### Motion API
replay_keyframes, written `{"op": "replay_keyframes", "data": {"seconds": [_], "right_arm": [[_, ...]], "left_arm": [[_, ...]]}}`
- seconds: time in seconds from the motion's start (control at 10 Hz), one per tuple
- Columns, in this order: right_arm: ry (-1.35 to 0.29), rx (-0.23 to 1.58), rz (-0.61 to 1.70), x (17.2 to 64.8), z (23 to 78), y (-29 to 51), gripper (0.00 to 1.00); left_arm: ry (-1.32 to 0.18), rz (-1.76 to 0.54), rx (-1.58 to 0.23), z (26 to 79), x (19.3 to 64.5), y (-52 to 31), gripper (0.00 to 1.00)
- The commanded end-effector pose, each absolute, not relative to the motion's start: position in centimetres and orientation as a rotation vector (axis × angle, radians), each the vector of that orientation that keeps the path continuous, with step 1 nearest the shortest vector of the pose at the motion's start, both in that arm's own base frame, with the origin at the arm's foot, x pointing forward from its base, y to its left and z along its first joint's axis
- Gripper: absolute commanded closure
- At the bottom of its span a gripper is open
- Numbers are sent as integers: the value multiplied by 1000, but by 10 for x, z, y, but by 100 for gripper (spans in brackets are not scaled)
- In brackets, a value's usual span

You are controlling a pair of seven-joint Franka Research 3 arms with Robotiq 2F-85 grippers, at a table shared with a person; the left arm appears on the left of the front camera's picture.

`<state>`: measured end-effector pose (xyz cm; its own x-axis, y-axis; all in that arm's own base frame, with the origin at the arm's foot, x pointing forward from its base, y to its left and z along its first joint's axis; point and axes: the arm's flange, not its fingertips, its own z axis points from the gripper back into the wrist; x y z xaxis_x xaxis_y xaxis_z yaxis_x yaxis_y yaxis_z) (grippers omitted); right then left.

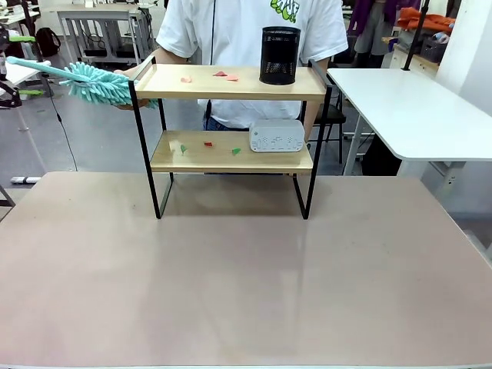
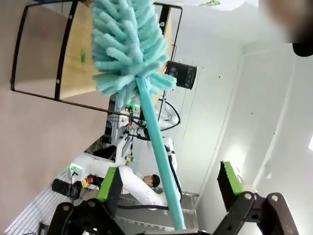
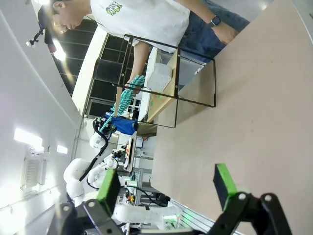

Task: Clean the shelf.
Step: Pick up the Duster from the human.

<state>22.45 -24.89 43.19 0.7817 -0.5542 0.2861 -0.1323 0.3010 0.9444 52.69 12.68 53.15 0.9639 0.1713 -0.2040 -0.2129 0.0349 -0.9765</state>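
The shelf (image 1: 231, 92) stands at the table's far side, with paper scraps (image 1: 221, 74) on its top board and more scraps (image 1: 207, 144) on the lower board. A person behind it holds the fluffy head end of a teal duster (image 1: 96, 83) beside the shelf's left rail, with the handle pointing left. In the left wrist view the duster (image 2: 127, 44) hangs in front of the shelf (image 2: 73, 63). Its thin handle runs down between the wide-apart fingers of my left gripper (image 2: 168, 172), which is open. My right gripper (image 3: 165, 176) is open over bare tabletop, far from the shelf (image 3: 164, 100).
A black mesh cup (image 1: 279, 55) stands on the top board at the right. A white box (image 1: 277, 136) sits on the lower board. The brown table (image 1: 246, 277) stretches in front of the shelf. A white table (image 1: 415, 108) stands at the back right.
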Motion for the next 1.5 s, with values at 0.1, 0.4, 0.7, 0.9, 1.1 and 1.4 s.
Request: {"op": "replay_keyframes", "data": {"seconds": [0.1, 0.4, 0.7, 0.9, 1.1, 1.4], "right_arm": [[-688, 1262, -285, 227, 434, -250, 0], [-688, 1262, -285, 227, 434, -250, 0], [-688, 1262, -285, 227, 434, -250, 0], [-688, 1262, -285, 227, 434, -250, 0], [-688, 1262, -285, 227, 434, -250, 0], [-688, 1262, -285, 227, 434, -250, 0]], "left_arm": [[177, 282, -1476, 538, 533, 108, 0], [337, 326, -1436, 546, 539, 105, 0], [330, 342, -1406, 550, 545, 100, 0], [324, 347, -1413, 550, 548, 97, 0], [322, 344, -1402, 550, 549, 98, 0], [318, 336, -1415, 550, 549, 97, 56]]}}
